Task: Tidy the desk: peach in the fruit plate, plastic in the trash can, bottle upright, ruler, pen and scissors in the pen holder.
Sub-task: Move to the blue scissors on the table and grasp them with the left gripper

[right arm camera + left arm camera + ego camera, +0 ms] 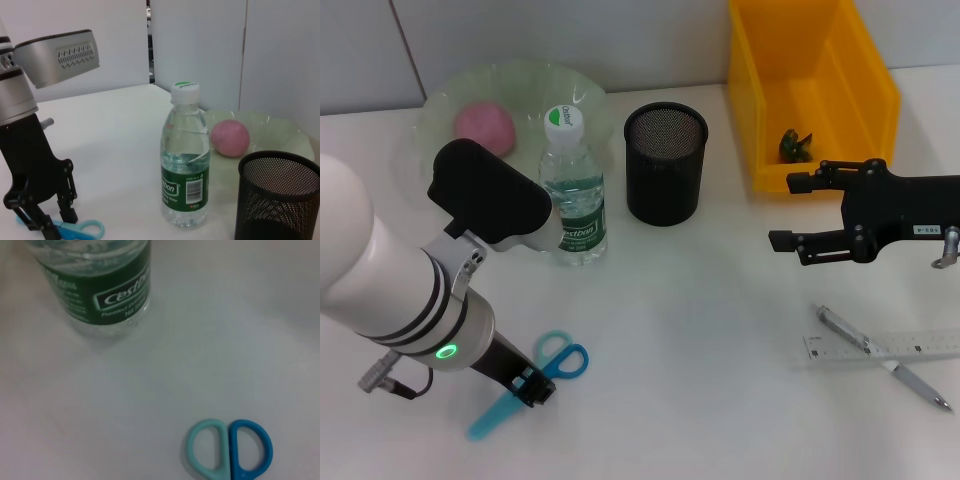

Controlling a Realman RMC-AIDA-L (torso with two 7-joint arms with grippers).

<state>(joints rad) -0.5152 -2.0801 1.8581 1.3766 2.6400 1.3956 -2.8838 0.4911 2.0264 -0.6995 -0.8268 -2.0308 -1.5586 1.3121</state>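
Note:
The teal-and-blue scissors (560, 360) (230, 450) (80, 230) lie flat on the desk at the front left. My left gripper (532, 387) (57, 222) is down at them, closing, with its fingers on either side of the blades just behind the handles. The bottle (572, 190) (186, 160) stands upright by the fruit plate (575, 90), which holds the pink peach (485, 125) (230, 138). The black mesh pen holder (665, 163) (277, 195) stands beside the bottle. The ruler (920, 346) and pen (910, 376) lie crossed at the front right. My right gripper (785, 212) hovers open above the desk.
A yellow bin (865, 60) at the back right holds a small green piece (795, 146). My left forearm (380, 290) covers the middle of the left side. White desk surface lies between the scissors and the ruler.

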